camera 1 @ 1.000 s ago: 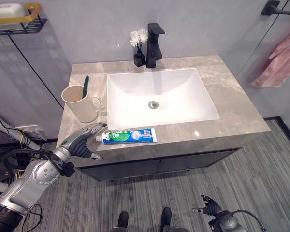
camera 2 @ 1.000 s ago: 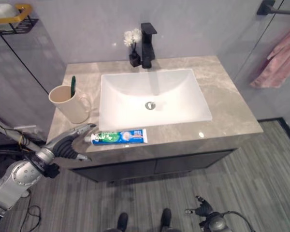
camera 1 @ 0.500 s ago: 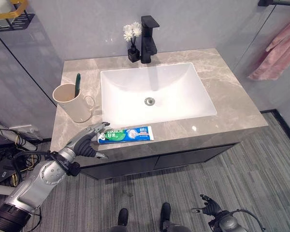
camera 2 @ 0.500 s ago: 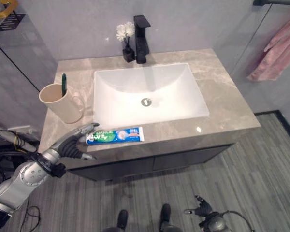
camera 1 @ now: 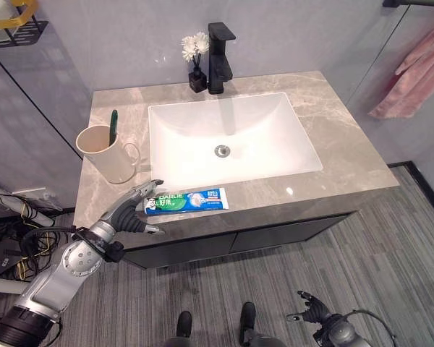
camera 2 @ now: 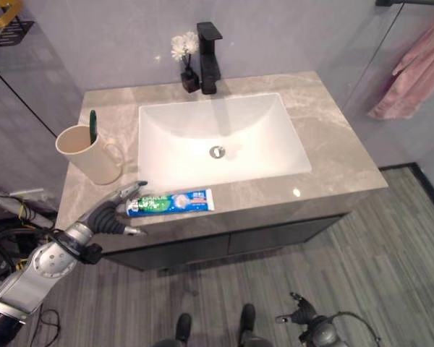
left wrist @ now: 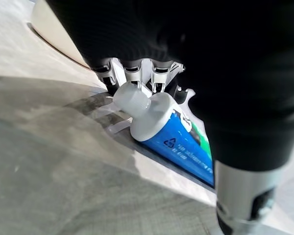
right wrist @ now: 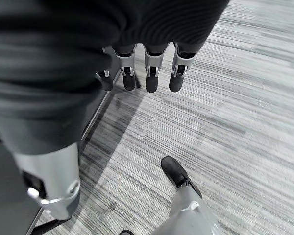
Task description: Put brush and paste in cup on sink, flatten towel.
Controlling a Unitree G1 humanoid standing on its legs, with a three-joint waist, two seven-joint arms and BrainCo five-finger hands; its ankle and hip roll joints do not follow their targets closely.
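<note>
A blue, green and white toothpaste tube (camera 1: 188, 200) lies on the grey marble counter (camera 1: 333, 144) in front of the white basin (camera 1: 231, 137), cap end to the left. My left hand (camera 1: 130, 215) is open at that cap end. Its fingers (left wrist: 132, 73) stretch over the white cap (left wrist: 133, 100) and the thumb sits on the near side. A beige cup (camera 1: 105, 153) holding a green toothbrush (camera 1: 114, 121) stands just behind the hand. A pink towel (camera 1: 419, 69) hangs bunched from a rail at the far right. My right hand (camera 1: 315, 312) hangs open low over the floor.
A black faucet (camera 1: 220, 47) and a small dark vase of white flowers (camera 1: 196, 69) stand behind the basin. A black and yellow wall shelf (camera 1: 11, 25) is at the upper left. Striped grey floor (right wrist: 225, 122) lies below the counter's front edge.
The camera has shifted slightly. My left hand has crept a little nearer, its fingers now over the tube's cap. The tube and the right hand have not moved.
</note>
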